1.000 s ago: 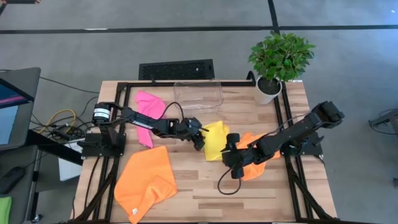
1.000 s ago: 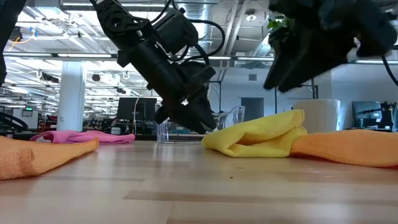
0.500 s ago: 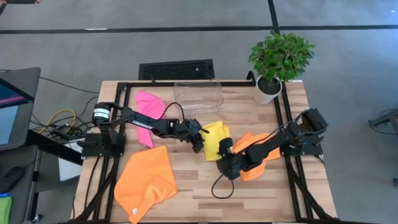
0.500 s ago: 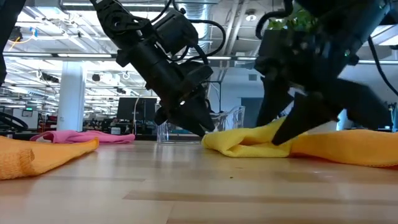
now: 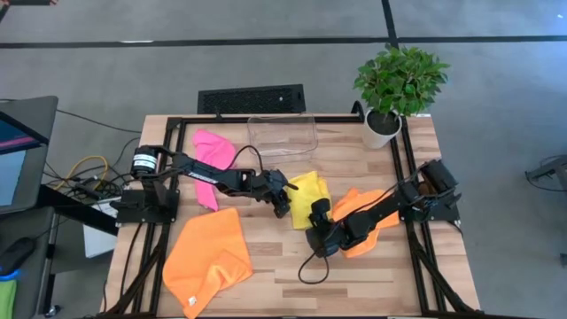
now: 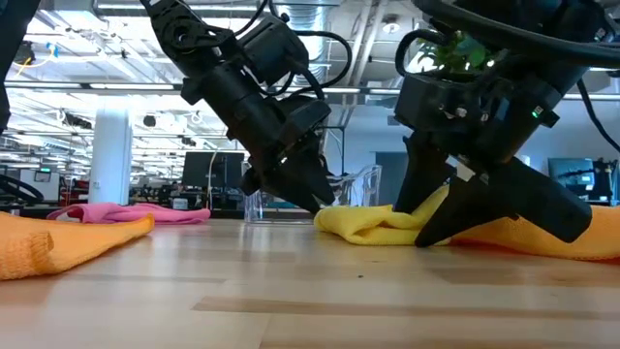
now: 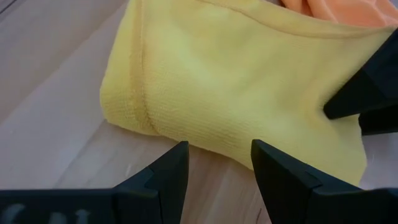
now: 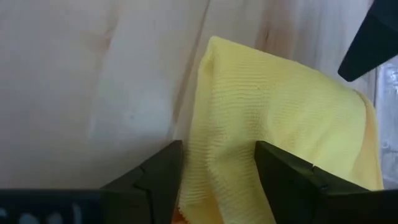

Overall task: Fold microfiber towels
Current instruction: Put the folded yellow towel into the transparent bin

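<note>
One towel (image 5: pixel 309 197) lies mid-table, between both tools.

My wooden table (image 5: pixel 266 266) carries four towels: pink towel (image 5: pixel 211 152) far-left, big orange towel (image 5: pixel 208 257) near-left, yellow towel (image 5: pixel 307 197) central, another orange towel (image 5: pixel 368 226) rightward. Clear bin (image 5: pixel 282 135) and potted plant (image 5: pixel 394 89) along the far edge.

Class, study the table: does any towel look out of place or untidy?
Yes. The yellow towel lies bunched mid-table, overlapping an orange towel. The pink towel is crumpled near the bin, and the other orange towel lies near the table's front edge. None is neatly folded.
</note>
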Controlling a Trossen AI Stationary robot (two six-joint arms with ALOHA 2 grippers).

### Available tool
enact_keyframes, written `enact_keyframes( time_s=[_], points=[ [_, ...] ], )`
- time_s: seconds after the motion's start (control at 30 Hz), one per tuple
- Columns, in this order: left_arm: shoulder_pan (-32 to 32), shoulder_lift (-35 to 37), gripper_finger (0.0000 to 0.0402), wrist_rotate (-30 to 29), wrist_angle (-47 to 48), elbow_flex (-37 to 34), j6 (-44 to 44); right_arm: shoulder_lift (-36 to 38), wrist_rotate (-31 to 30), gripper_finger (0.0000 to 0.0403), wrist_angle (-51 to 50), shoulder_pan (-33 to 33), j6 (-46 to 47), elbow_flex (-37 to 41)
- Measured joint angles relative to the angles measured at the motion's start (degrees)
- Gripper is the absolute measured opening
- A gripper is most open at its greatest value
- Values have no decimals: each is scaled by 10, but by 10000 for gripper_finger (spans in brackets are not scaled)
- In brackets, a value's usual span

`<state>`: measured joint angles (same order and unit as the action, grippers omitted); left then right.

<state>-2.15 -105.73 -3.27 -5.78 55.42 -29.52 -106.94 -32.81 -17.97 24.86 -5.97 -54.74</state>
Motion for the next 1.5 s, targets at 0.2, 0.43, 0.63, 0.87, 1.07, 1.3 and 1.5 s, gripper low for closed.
enact_keyframes(
  time_s=[0.2,0.43,0.63,0.87,1.07,1.3,1.5],
  points=[
    [0,0,167,0,2,0,8,-1,-4,201,-6,-1,15,1],
    [0,0,167,0,2,0,8,-3,-2,110,-15,-2,20,3],
    [-1,0,167,13,3,0,82,-3,-2,19,-27,-3,19,4],
    [-8,0,167,6,27,0,331,-3,6,22,-47,-2,17,3],
    [1,0,167,-78,16,0,433,-2,17,9,-48,-3,15,2],
    [8,0,167,-80,16,0,486,-3,41,10,-66,-2,10,-25],
    [17,0,167,-81,7,0,538,-3,56,9,-106,-2,10,-55]
  ],
)
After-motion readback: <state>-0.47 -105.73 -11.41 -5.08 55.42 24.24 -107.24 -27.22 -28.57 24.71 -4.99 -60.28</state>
